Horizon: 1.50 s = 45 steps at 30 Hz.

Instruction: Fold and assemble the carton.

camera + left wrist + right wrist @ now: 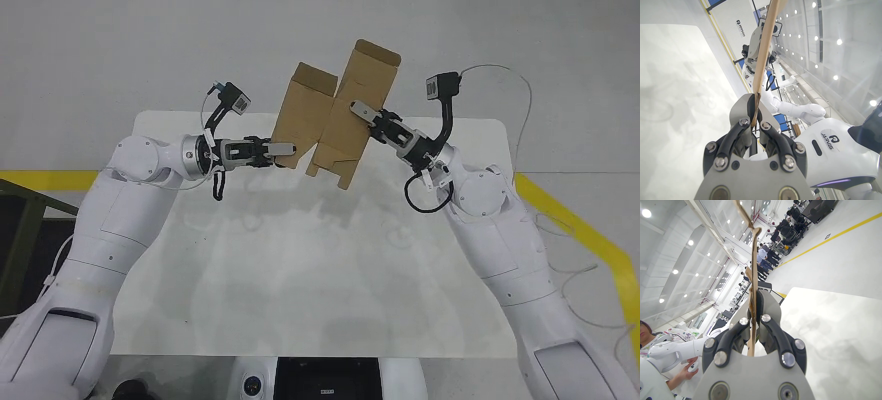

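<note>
While raised above table (300,290), carton (343,140) clamped between left gripper (290,152) and right gripper (357,107).

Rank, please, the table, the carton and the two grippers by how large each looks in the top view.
1. table
2. carton
3. left gripper and right gripper: these look alike in size, so I would not rank them.

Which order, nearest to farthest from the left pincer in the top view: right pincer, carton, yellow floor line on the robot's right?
1. carton, clamped in the left pincer.
2. right pincer, across the carton, gripping it too.
3. yellow floor line, far right, beyond the table.
</note>
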{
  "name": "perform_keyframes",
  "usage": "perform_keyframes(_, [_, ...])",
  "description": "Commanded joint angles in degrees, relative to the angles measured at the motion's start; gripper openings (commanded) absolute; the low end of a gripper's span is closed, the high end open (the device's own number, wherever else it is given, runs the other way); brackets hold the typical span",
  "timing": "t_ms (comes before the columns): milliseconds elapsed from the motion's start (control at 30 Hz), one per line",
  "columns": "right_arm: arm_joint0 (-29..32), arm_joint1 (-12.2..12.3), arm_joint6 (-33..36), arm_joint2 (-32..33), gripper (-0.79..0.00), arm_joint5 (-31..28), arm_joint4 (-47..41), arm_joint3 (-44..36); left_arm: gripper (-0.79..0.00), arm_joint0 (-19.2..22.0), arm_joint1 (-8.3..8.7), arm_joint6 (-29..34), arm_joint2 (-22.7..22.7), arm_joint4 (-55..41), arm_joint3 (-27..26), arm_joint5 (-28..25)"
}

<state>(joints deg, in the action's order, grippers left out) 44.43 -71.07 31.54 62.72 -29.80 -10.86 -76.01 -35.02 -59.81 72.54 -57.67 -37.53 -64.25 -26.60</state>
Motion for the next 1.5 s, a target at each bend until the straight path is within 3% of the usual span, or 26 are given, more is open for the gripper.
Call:
perform_keyframes(0, [0.12, -0.03, -0.09, 0.13, -0.760, 0.10, 0.15, -0.12, -0.785, -0.07, 0.01, 0.14, -0.32, 0.03, -0.12, 0.21])
perform_keyframes(33, [0.19, -0.05, -0.12, 0.18, -0.563, 0.24, 0.19, -0.18, -0.785, -0.09, 0.02, 0.13, -0.48, 0.09, -0.15, 0.30])
perform_keyframes(67, [0.30, -0.06, -0.04, 0.20, 0.000, 0.53, 0.18, -0.21, -0.785, -0.13, 0.02, 0.16, -0.64, 0.03, -0.19, 0.40])
perform_keyframes(333, [1.39, 0.61, 0.75, 2.97, 0.000, 1.75, 3.82, -0.78, -0.785, 0.87, 0.32, 1.38, -2.48, 1.33, 1.00, 1.34])
perform_keyframes(533, [3.21, 2.08, 7.86, 7.00, 0.000, 1.05, 5.56, -1.42, -0.785, 2.55, 0.93, 7.79, -3.89, 2.19, 3.31, 3.18])
perform_keyframes(800, [6.73, 3.73, 19.23, 10.15, 0.000, -2.78, 3.39, 1.77, -0.785, 3.20, 2.14, 15.46, -3.18, 4.79, 2.52, 10.31])
perform_keyframes(1100, [7.34, 4.83, 33.69, 11.01, 0.000, -3.06, -6.90, 1.54, -0.785, 3.75, 5.48, 15.46, 5.75, 5.12, -3.10, 10.30])
perform_keyframes(1400, [6.28, 5.36, 38.94, 10.31, 0.000, -3.34, -9.42, 3.02, -0.785, 7.03, 9.53, 15.46, 15.08, -1.19, -5.39, 10.30])
perform_keyframes(1467, [5.93, 5.41, 39.87, 9.83, -0.080, -3.07, -10.25, 3.29, -0.785, 7.81, 10.25, 15.46, 16.78, -2.32, -5.64, 10.30])
